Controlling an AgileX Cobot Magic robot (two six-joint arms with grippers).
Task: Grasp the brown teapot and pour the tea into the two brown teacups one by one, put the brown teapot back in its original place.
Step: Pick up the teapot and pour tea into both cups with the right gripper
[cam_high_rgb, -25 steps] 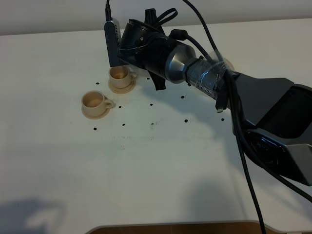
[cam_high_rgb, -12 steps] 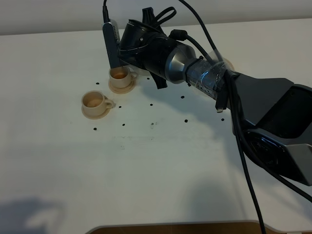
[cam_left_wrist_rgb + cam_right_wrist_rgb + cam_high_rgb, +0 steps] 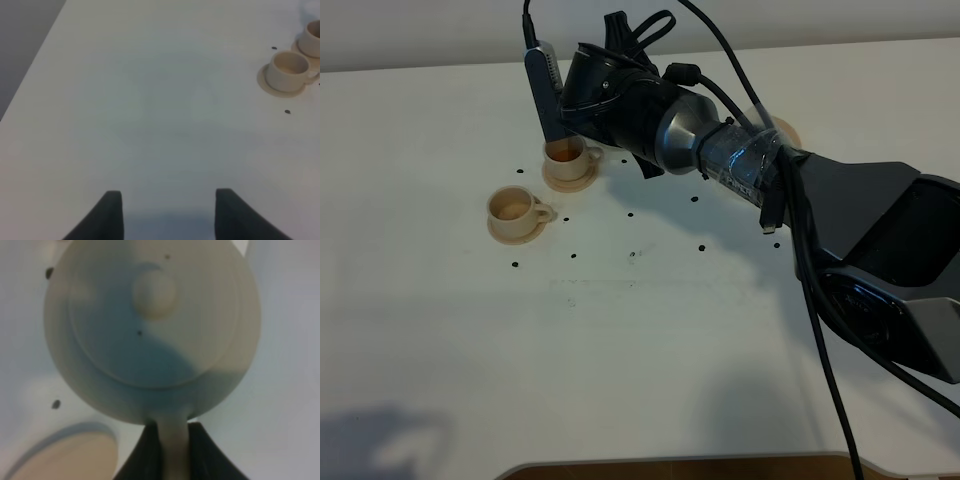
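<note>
Two brown teacups, nearer cup (image 3: 519, 206) and farther cup (image 3: 570, 152), stand on saucers (image 3: 516, 233) upper left of frame on the bench (image 3: 620, 350). By the farther cup, right jaws clamp the brown teapot's (image 3: 152, 330) handle (image 3: 174, 442); left jaws stand apart, empty.

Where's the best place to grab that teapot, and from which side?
By its loop handle, coming in from the handle side with the jaws either side of it. The teapot has a wide, round, smooth body, probably too broad to pinch, while the handle is a thin strip sticking out. The right gripper is shut on it that way.
</note>
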